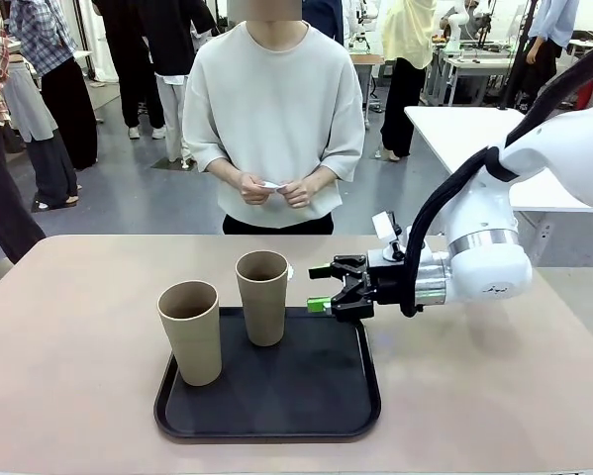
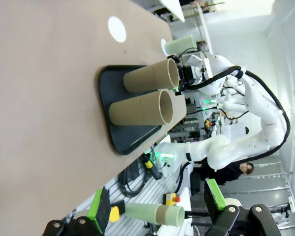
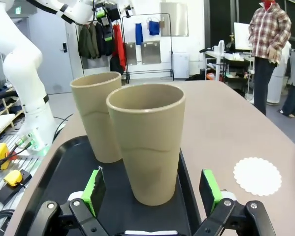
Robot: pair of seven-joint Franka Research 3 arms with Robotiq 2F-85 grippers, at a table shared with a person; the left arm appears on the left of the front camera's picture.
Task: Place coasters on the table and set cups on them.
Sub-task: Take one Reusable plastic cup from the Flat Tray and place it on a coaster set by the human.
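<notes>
Two cups stand upright on a black tray: a tan one at the front left and a slightly darker one behind it. My right gripper hovers open just right of the darker cup, its fingers level with the cup's upper half and not touching it. A white scalloped coaster lies on the table beyond the tray. A mint green cup stands on another coaster past the right arm. My left gripper is open and holds nothing.
The person stands at the far edge, holding a small white thing in both hands. The right arm reaches in low over the table's right side. A white table stands behind on the right.
</notes>
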